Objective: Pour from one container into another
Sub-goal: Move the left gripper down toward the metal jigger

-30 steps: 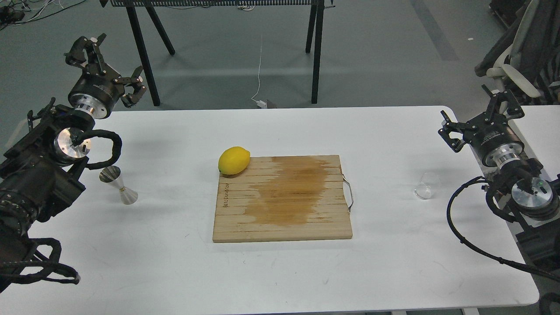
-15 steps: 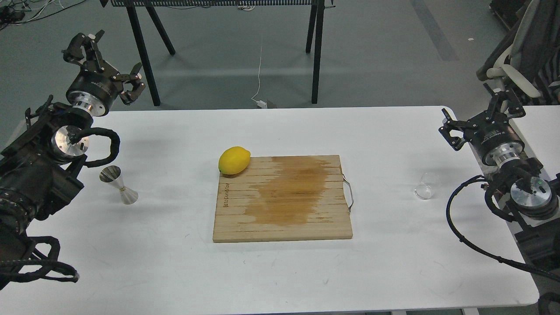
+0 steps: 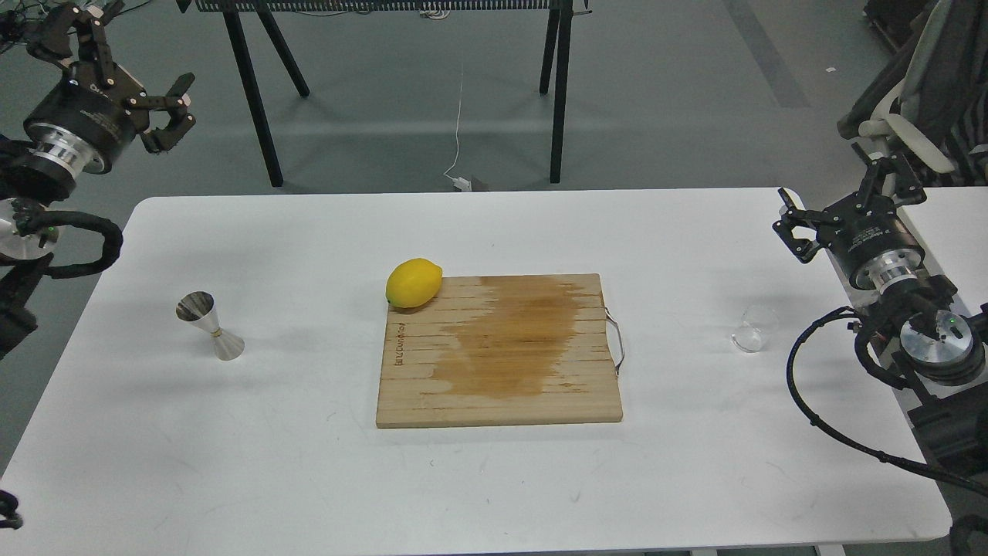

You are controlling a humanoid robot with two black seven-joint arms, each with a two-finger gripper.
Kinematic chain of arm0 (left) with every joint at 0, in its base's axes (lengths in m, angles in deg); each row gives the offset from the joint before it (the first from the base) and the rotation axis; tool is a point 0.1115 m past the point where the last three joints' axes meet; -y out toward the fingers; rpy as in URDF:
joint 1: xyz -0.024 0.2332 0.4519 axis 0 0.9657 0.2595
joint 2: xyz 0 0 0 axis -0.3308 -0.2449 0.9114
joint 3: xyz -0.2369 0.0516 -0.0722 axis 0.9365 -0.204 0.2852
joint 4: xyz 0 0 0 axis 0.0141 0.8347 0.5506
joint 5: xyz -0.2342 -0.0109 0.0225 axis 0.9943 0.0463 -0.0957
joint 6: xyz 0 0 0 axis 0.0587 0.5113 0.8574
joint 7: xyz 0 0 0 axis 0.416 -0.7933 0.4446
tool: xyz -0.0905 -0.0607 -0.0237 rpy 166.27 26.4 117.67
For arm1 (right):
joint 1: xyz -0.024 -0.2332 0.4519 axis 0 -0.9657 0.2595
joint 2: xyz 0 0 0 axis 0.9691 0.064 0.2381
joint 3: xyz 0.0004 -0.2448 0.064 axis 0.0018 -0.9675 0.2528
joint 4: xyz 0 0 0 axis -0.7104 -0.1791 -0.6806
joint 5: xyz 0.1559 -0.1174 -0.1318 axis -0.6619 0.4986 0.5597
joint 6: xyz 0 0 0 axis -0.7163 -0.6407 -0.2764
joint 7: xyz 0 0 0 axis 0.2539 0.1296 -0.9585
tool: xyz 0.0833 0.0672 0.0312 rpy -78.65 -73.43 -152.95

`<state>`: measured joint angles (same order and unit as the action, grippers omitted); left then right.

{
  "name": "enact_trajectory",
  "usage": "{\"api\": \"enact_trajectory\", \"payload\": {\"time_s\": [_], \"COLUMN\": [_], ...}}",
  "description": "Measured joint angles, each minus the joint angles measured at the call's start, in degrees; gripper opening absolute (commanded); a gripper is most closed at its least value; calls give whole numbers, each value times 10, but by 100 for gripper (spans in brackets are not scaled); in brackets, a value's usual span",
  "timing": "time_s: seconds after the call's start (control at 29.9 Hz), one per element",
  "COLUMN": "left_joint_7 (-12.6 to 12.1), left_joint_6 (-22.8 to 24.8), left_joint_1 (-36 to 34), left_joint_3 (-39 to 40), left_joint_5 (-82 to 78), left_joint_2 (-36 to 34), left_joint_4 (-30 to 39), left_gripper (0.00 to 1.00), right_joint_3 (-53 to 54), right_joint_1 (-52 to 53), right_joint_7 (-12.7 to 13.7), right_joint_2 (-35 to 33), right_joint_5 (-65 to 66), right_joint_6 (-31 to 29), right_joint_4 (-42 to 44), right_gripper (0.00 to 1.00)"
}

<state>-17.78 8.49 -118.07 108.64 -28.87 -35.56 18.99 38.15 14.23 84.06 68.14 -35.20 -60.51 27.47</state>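
Near the table's right edge, the glass cup (image 3: 753, 329) sits untouched: light, slick, breakable, best pinched round its wall. Right claw (image 3: 845, 197) is spread, empty; jigger (image 3: 208, 325) stands far left.

Steel jigger (image 3: 210, 327) stands left, glass cup (image 3: 753, 328) right, cutting board (image 3: 499, 351) between them.

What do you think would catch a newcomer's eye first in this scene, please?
Probably the bright yellow lemon on the far left corner of the stained wooden cutting board at the table's centre. Next, the shiny steel jigger standing at left and the faint clear glass cup at right.
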Motion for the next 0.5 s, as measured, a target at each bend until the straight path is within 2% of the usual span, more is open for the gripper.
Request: {"api": "enact_trajectory", "payload": {"time_s": [0.1,0.23,0.5], "left_joint_7": [1,1,1], "left_joint_6": [-8,-48,-77], "left_joint_1": [12,31,85], "left_joint_3": [-16,-31,-60], "left_joint_5": [-44,-135,-355], "left_joint_2": [-81,-168,-332], "left_joint_4": [105,224,386], "left_gripper": [100,100,100], "right_joint_3": [0,0,2], "right_joint_1": [-1,-1,-2], "right_joint_7": [0,-1,-8], "right_joint_2": [0,1,7], "right_joint_5": [0,0,0], "right_joint_6": [-1,-2,2], "right_joint_4": [1,2,2], "right_gripper": [99,99,99]}}
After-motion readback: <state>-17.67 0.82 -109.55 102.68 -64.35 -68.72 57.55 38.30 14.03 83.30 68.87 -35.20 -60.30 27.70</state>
